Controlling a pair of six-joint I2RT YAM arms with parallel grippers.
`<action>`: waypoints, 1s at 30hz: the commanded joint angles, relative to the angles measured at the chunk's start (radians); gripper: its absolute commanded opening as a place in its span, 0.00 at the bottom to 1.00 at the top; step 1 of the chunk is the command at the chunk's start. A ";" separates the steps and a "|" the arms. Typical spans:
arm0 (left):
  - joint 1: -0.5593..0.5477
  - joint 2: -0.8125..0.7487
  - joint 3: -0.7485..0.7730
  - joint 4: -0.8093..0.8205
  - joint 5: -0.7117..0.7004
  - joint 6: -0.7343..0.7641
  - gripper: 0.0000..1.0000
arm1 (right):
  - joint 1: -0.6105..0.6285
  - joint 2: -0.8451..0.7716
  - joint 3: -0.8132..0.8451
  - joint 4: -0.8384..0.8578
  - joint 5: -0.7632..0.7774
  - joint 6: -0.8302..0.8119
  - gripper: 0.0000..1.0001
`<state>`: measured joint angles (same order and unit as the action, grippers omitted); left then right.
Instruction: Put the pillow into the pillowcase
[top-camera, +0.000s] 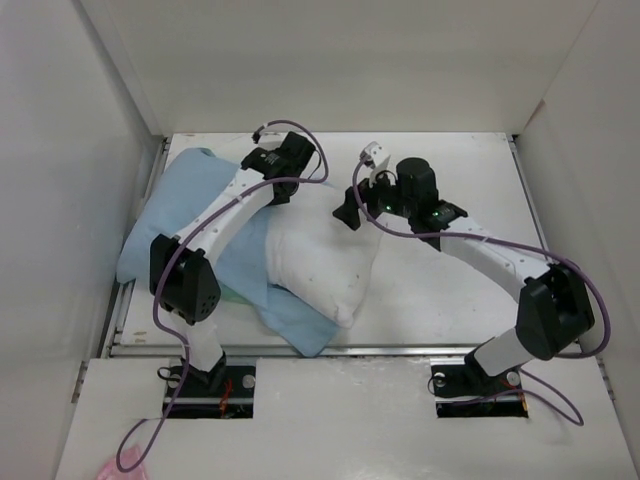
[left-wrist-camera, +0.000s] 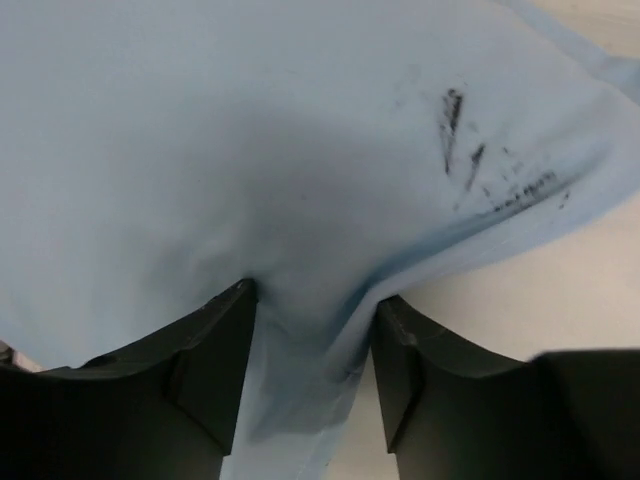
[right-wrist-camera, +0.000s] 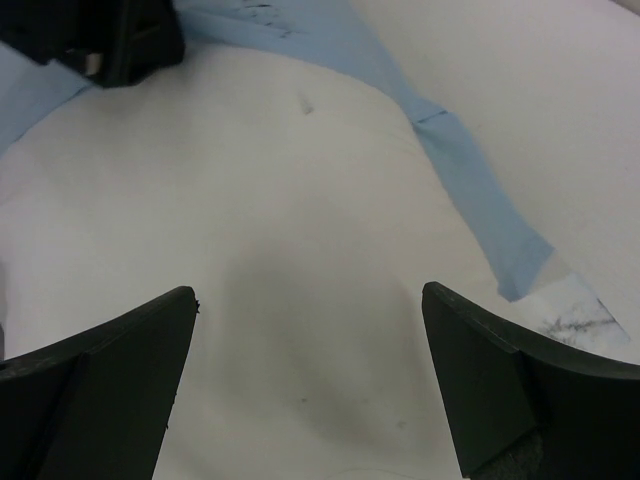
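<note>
Left wrist: pillowcase (left-wrist-camera: 300, 180) between left end effector's closing fingers

pillowcase (top-camera: 190, 205) centre-left on table (top-camera: 450, 290) | pillow (top-camera: 320, 265) centre, lying on pillowcase's right part | left gripper (left-wrist-camera: 312, 300) at pillowcase's upper edge, fold between fingers | right gripper (right-wrist-camera: 310, 300) over pillow's upper right
</note>
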<state>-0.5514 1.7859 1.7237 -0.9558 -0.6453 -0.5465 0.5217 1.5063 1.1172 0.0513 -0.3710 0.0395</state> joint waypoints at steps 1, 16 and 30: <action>0.034 -0.026 0.016 -0.127 -0.099 -0.030 0.42 | 0.064 -0.031 0.018 0.027 -0.129 -0.164 1.00; -0.025 -0.226 -0.018 0.231 0.110 0.221 0.00 | 0.219 0.486 0.392 -0.021 -0.140 -0.317 0.47; -0.313 -0.043 0.421 0.260 0.677 0.349 0.00 | 0.187 -0.034 -0.218 1.003 0.331 0.126 0.00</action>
<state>-0.7536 1.7241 2.0361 -0.7921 -0.2131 -0.2127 0.7044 1.4864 0.9165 0.6464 -0.2352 0.0578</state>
